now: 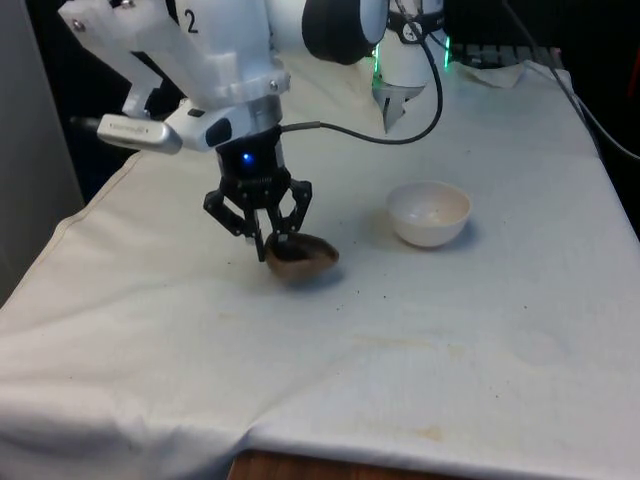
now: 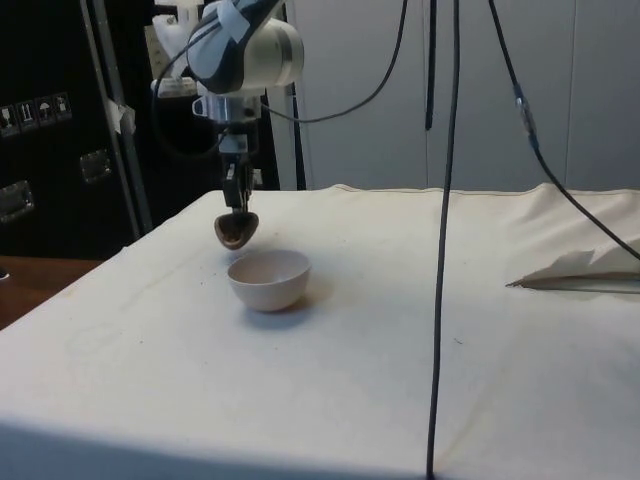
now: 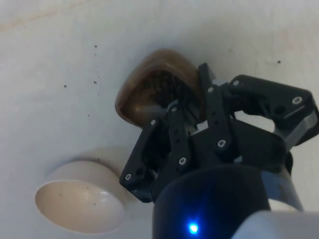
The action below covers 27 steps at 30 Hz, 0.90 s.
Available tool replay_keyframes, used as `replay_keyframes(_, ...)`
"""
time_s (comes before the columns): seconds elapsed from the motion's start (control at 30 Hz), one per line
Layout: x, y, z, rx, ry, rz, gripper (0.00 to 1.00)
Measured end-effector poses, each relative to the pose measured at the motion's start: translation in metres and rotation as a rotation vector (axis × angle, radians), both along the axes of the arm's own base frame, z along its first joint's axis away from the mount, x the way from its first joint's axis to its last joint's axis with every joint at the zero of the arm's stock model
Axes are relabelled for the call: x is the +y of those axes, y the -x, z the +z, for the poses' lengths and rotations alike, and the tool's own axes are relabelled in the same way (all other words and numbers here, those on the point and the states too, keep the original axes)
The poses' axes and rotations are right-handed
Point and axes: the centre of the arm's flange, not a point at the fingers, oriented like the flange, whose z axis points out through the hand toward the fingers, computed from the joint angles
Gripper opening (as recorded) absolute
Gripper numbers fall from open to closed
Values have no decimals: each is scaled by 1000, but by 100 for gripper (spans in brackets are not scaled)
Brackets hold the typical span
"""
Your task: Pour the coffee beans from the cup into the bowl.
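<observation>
So the hand (image 1: pixel 272 240) was clamped on the rim of the brown cup (image 1: pixel 301 258), one finger inside the mouth and one outside, as far as the wrist view let me see. In the wrist view the fingers (image 3: pixel 175 130) pinched the cup (image 3: pixel 158 87) wall tight, and there was dark stuff inside it that looked like the coffee beans (image 3: pixel 162 88).

The cup sat low over the surface (image 1: pixel 420 350); from the front it looked tilted, mouth partly facing the camera. It wasn't touching the cloth but was just off it. In the side view the cup (image 2: pixel 236 230) hung under the hand (image 2: pixel 236 208), just behind the bowl's rim.

The white bowl (image 1: pixel 429 213) stood upright on the surface, to the front view's right of the cup, near but apart. Its inside looked mostly bare, with maybe a speck or two. Same bowl (image 2: pixel 268 279) in the side view, sitting closer to that camera than the cup. In the wrist view the bowl (image 3: pixel 79 201) was beside the cup, not under it.

A few dark specks (image 1: pixel 348 295) were scattered on the cloth around the cup. A black cable (image 2: pixel 440 240) hung down across the side view.
</observation>
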Motion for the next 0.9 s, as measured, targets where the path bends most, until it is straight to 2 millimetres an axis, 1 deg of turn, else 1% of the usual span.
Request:
replay_keyframes(0.17, 3, 2, 15, -11, -1, 3, 4)
replay_keyframes(0.2, 3, 2, 15, -11, -1, 3, 4)
replay_keyframes(0.23, 4, 4, 21, -15, -1, 4, 4)
replay_keyframes(0.4, 6, 8, 35, -25, 2, 6, 4)
replay_keyframes(0.47, 6, 8, 38, -26, 2, 7, 4)
replay_keyframes(0.5, 7, 10, 45, -32, 2, 7, 4)
replay_keyframes(0.67, 8, 14, 56, -39, 2, 8, 4)
replay_keyframes(0.7, 8, 16, 63, -44, 2, 8, 4)
replay_keyframes(0.9, 10, 21, 75, -53, 1, 10, 4)
